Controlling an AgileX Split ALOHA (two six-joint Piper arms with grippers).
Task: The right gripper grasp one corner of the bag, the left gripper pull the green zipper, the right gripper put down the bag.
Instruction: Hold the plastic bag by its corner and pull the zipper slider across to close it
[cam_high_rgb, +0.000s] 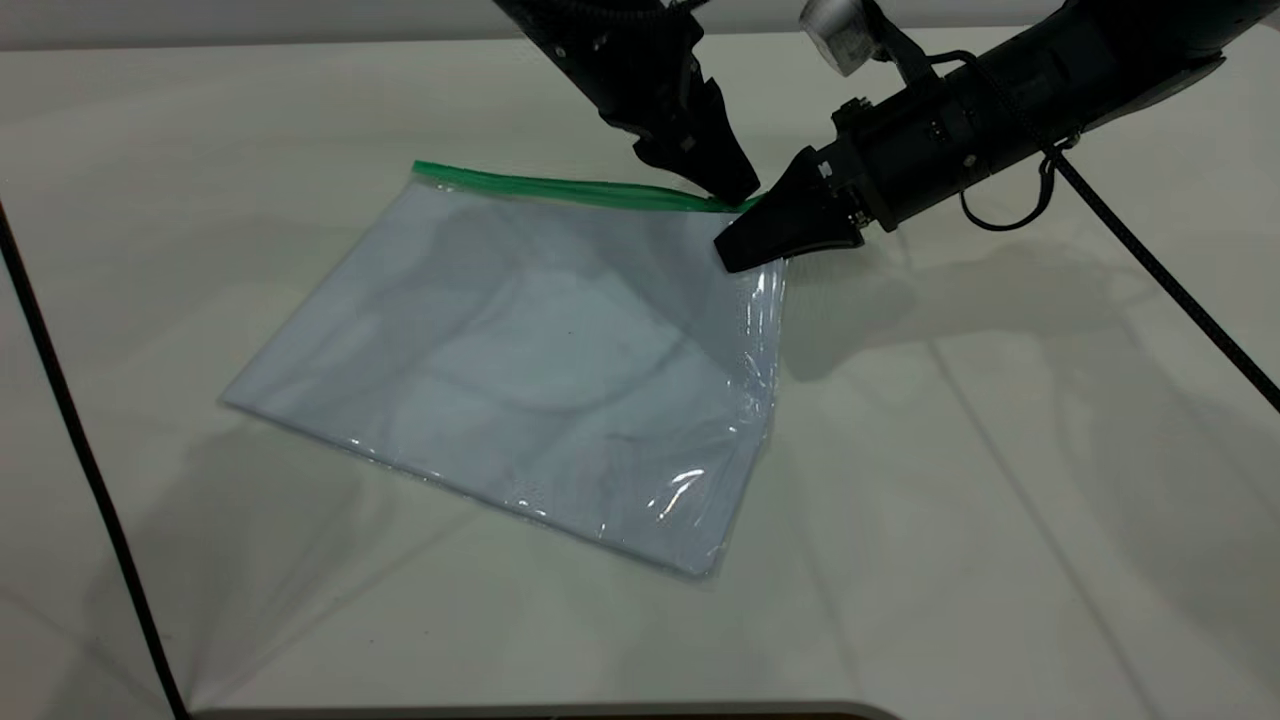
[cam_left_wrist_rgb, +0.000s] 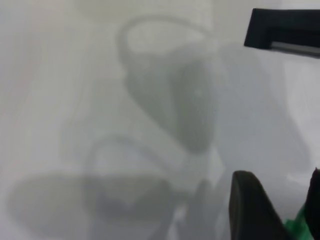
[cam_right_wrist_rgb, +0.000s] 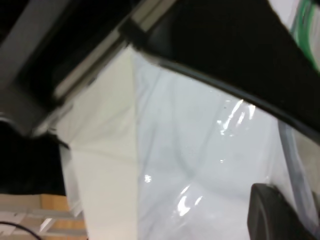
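Observation:
The bag (cam_high_rgb: 520, 350), a clear pouch with white paper inside, lies flat on the white table. The green zipper (cam_high_rgb: 560, 187) runs along its far edge. My right gripper (cam_high_rgb: 738, 252), with the silver cylinder on top, is shut on the bag's far right corner, which is raised slightly. One of its fingers (cam_right_wrist_rgb: 272, 212) lies on the film. My left gripper (cam_high_rgb: 742, 195) comes down from behind onto the zipper's right end, just beside the right gripper. Its fingers (cam_left_wrist_rgb: 250, 210) are opening, with a green piece of the zipper (cam_left_wrist_rgb: 299, 225) between them.
A black cable (cam_high_rgb: 80, 450) crosses the table at the left. The right arm's cable (cam_high_rgb: 1170, 280) trails off to the right. The white table (cam_high_rgb: 1000, 500) extends around the bag. The left arm's black body (cam_right_wrist_rgb: 225, 50) fills much of the right wrist view.

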